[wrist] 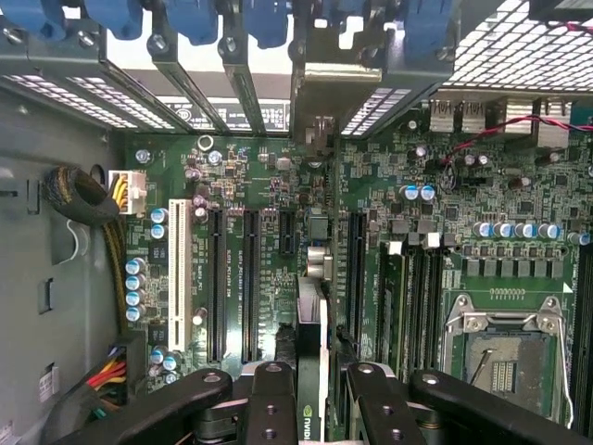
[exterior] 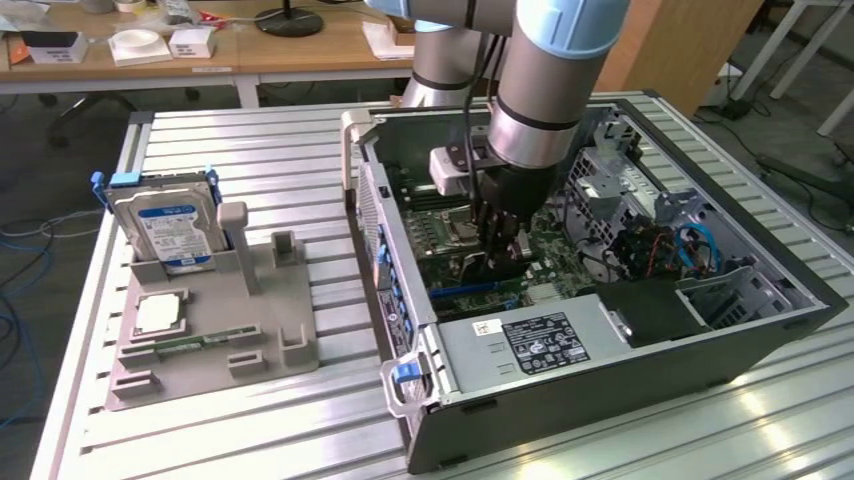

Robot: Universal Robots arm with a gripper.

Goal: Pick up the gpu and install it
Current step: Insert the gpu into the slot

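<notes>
I hold the gpu [wrist: 311, 371] edge-on between my fingers [wrist: 269, 408], its silver bracket [wrist: 320, 102] toward the case's rear slots, so the card's edge can line up with a long slot on the motherboard [wrist: 278, 232]. My gripper [wrist: 313, 413] is clamped on the card, inside the open computer case [exterior: 747, 320]. The card's lower edge is hidden by its own body, so I cannot tell whether it is seated. The hard drive [exterior: 167, 230] stands in its grey holder [exterior: 274, 350].

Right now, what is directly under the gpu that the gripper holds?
The gripper holds the gpu edge-on over the green motherboard and its black slots. The card itself covers the slot directly beneath it.
</notes>
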